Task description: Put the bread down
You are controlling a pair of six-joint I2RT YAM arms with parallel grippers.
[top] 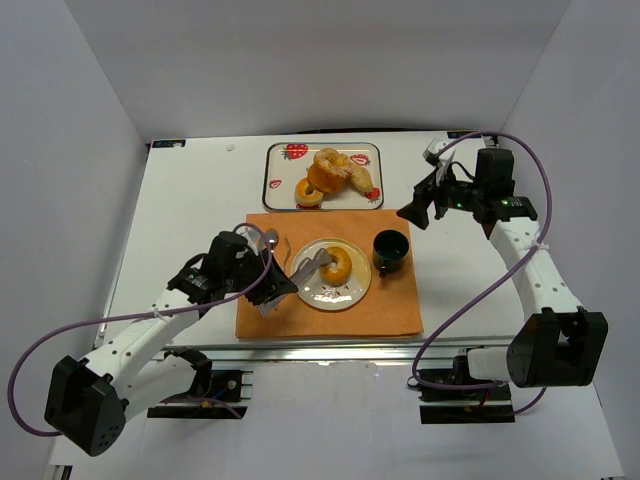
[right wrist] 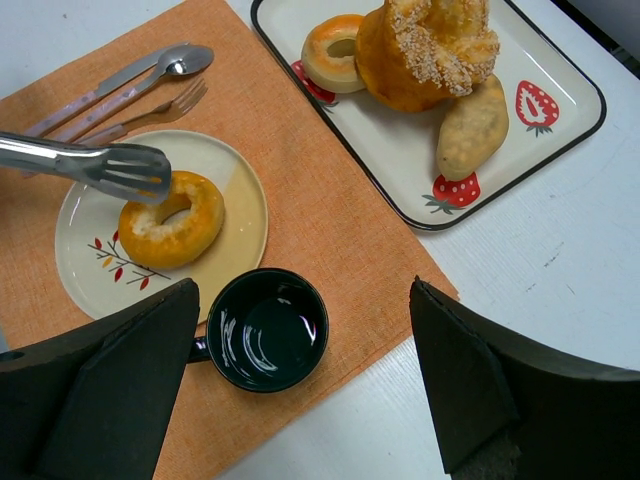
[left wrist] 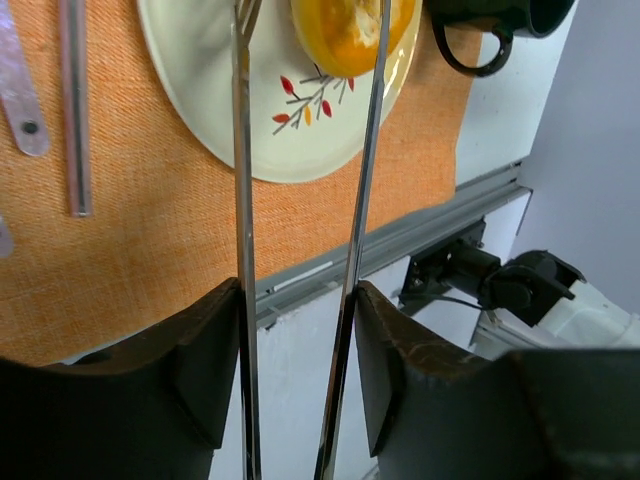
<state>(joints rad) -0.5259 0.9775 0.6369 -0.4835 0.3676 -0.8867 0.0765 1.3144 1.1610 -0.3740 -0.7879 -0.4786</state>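
Observation:
The bread (top: 337,265) (right wrist: 172,220) (left wrist: 350,30), a golden ring, lies on the cream plate (top: 352,293) (right wrist: 90,270) (left wrist: 250,130) on the orange placemat. My left gripper (top: 266,285) (left wrist: 298,300) is half open around metal tongs (top: 305,268) (right wrist: 90,165) (left wrist: 243,200), one jaw against each arm. The tongs' arms stand apart, and their tips reach the bread's left edge. My right gripper (top: 425,205) (right wrist: 303,290) hangs open and empty above the dark cup (top: 390,250) (right wrist: 265,330).
A strawberry-print tray (top: 275,195) (right wrist: 560,140) at the back holds another ring and larger pastries. A spoon and fork (top: 268,238) (right wrist: 130,85) lie on the placemat (top: 330,320) left of the plate. The table's near edge runs just below the mat.

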